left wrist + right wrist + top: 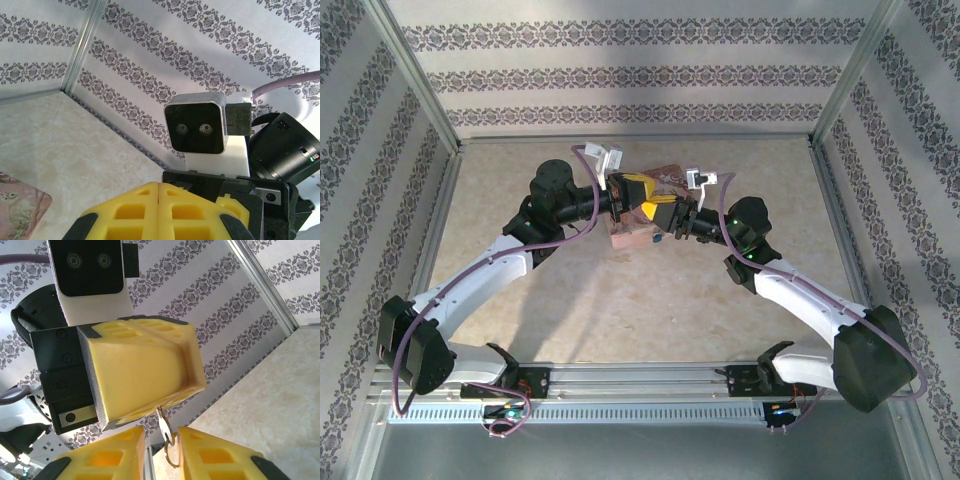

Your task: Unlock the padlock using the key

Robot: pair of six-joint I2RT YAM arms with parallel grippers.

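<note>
Key (pixel 163 426) pinched in closed left pincer (pixel 161 407); right pincer (pixel 162 452) partly open, straddling key's hanging end, contact unclear.

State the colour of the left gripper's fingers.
The fingers are yellow; right wrist view shows them best.

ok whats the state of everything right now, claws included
left claw: shut on the key
right claw: slightly open, fingers either side of the key ring
key: held aloft by the left claw, ring hanging
padlock: too small to tell if locked
pink tin: resting on the table under the claws
</note>
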